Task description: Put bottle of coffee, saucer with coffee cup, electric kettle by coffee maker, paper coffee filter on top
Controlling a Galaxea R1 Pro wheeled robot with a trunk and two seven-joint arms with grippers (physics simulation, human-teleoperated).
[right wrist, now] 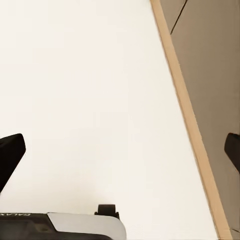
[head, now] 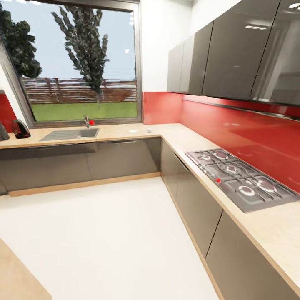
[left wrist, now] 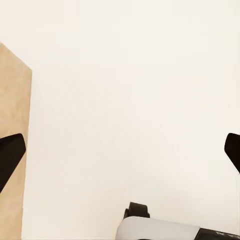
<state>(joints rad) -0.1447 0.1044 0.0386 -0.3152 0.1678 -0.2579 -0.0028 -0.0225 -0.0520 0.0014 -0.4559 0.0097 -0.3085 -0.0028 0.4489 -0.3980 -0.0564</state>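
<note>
Robot in transit across the kitchen floor (head: 104, 233). Kettle (head: 20, 128) sits on the surface (head: 121, 132) at approx 10 o'clock, far end by the window (head: 79, 62); saucer (head: 133, 131) and cup (head: 149, 129) at 12, w/ the sink (head: 71, 134) btwn. Left gripper (left wrist: 120, 150) and right gripper (right wrist: 120, 150) both wide open, empty, aimed at floor. Left arm prob. nearer the kettle.

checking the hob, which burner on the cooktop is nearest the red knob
The middle burner on the cooktop, just behind the red knob on its front edge; the others lie further from it.
</note>
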